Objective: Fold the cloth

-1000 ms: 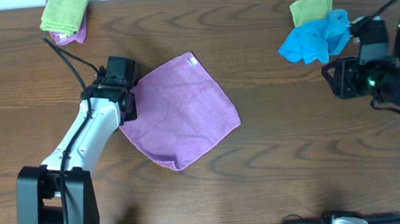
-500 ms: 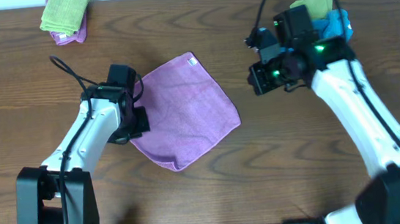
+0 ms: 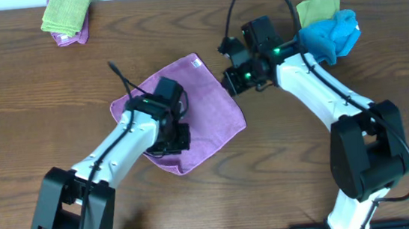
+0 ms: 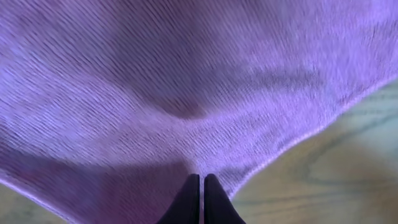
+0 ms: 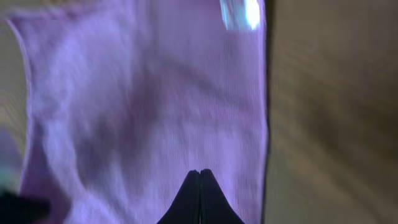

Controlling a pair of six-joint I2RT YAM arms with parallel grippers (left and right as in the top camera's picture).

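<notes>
While over cloth [image 3: 204, 99], left pincer [image 4: 200, 177] and right pincer [image 5: 199, 172] both fully closed.

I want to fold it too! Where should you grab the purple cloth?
Probably a corner, like the far one with the white tag. The cloth lies flat, so the middle gives little to pinch. A corner's edge is free; come in from the bare table just beyond it.

Robot lab, wooden table [image 3: 300, 165], cabled arms [image 3: 110, 150]
</notes>
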